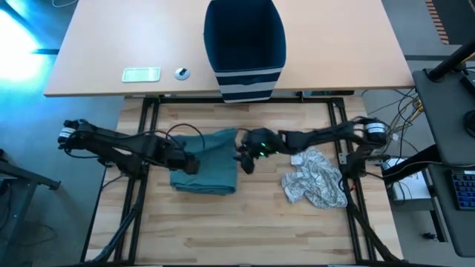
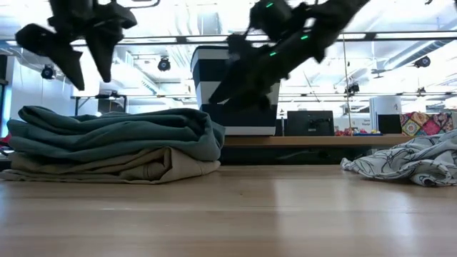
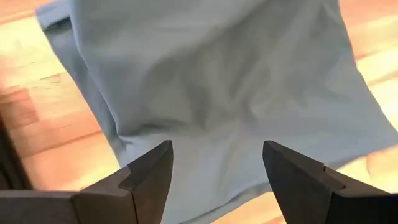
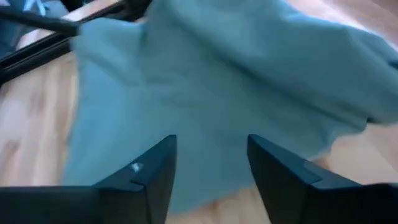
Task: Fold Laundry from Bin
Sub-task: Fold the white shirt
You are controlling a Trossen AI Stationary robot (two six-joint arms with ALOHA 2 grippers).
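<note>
From above, the folded teal-green garment (image 1: 205, 165) lies at centre-left of the frame on the wooden table (image 1: 223, 237). The left gripper (image 1: 191, 165) hangs over its left edge and the right gripper (image 1: 243, 157) at its right edge. A crumpled grey patterned piece (image 1: 315, 178) sits well apart at centre-right. The navy striped bin (image 1: 245, 46) stands at top centre on a desk, beside a small white device (image 1: 141, 74).

At table height, the teal-green garment rests on a folded beige garment (image 2: 136, 165) at the left of the frame, forming a stack. Both grippers hover clear above it, the left gripper (image 2: 89, 61) at upper left and the right gripper (image 2: 225, 89) nearer centre. The grey piece lies at far right.

In the left wrist view, the fingers (image 3: 149, 180) stand apart, empty, over teal cloth.

In the right wrist view, the fingers (image 4: 155, 174) are likewise parted with nothing between them, over the same cloth.

Judgement: the teal fold looks released but still in need of straightening. The next move likely calls for gripping the teal garment's edge and straightening it.
</note>
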